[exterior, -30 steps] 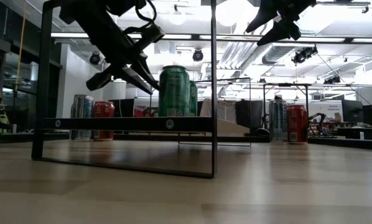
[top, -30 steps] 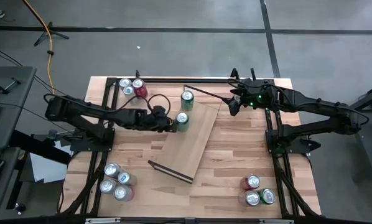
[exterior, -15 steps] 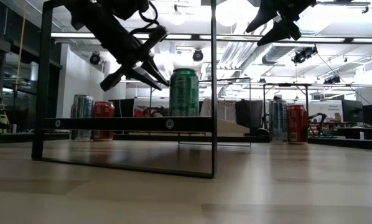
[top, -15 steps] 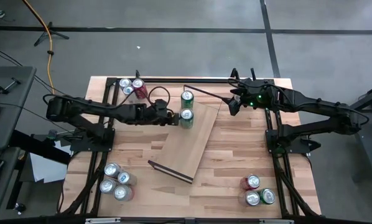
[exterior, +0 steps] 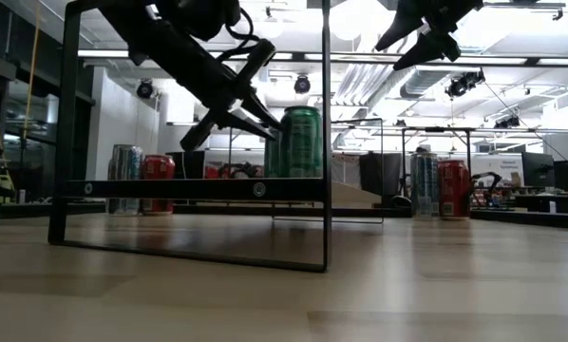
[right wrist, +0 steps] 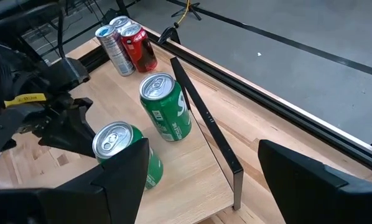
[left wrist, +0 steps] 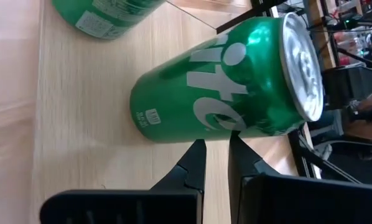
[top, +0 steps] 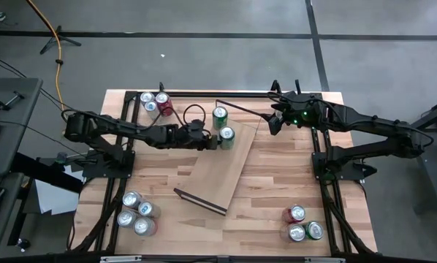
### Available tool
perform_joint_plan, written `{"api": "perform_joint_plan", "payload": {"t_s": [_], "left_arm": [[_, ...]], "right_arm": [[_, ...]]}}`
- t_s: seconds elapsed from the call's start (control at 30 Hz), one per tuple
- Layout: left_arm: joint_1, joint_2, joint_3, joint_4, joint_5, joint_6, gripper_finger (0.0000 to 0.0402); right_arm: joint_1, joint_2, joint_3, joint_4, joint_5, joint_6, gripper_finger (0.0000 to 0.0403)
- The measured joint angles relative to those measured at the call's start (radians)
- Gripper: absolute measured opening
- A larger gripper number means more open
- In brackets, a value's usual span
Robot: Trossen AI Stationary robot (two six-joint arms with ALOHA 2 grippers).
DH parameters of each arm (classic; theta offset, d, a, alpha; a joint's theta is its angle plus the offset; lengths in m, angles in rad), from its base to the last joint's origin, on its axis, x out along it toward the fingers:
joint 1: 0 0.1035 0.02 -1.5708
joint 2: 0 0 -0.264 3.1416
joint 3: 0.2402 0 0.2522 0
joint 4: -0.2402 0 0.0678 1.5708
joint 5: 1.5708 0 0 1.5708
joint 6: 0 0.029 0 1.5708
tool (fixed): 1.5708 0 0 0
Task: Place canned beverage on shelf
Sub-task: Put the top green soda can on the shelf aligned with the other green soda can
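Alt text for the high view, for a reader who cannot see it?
The shut left tool touches a green can on the shelf, beside a second can. The right tool hangs open at the table's far edge; can clusters sit near three table corners.

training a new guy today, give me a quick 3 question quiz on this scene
1. True or false: the left claw is shut, with its tips against the nearer green can.
2. How many green cans stand on the shelf? A) one B) two C) four
3. Where is the right claw, and is it holding anything?

Key
1. True. The fingers are together and touch the can's side, pushing rather than gripping.
2. B. The second green can stands close by, near the rail at the shelf's far end.
3. It hangs open above the table's far right part, beside the shelf's far corner, holding nothing.
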Motion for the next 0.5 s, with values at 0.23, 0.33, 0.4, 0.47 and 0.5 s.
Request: {"api": "perform_joint_plan", "payload": {"t_s": [0.23,0.33,0.4,0.47,0.5], "left_arm": [[0.011,0.022,0.0,0.043,0.003,-0.001,0.0],[0.023,0.025,0.0,0.06,0.002,0.0,0.0],[0.036,0.026,0.0,0.058,-0.002,0.008,0.0],[0.049,0.026,0.0,0.059,-0.002,0.009,0.0],[0.054,0.026,0.0,0.059,-0.002,0.01,0.0]], "right_arm": [[0.0,0.0,0.0,0.0,0.001,-0.002,0.0287],[0.0,0.0,0.0,0.0,0.001,0.009,0.0287],[0.0,0.0,0.0,0.0,0.002,0.016,0.0287],[0.0,0.0,0.0,0.001,0.003,0.016,0.0287],[0.0,0.0,0.0,0.001,0.003,0.016,0.0287]]}}
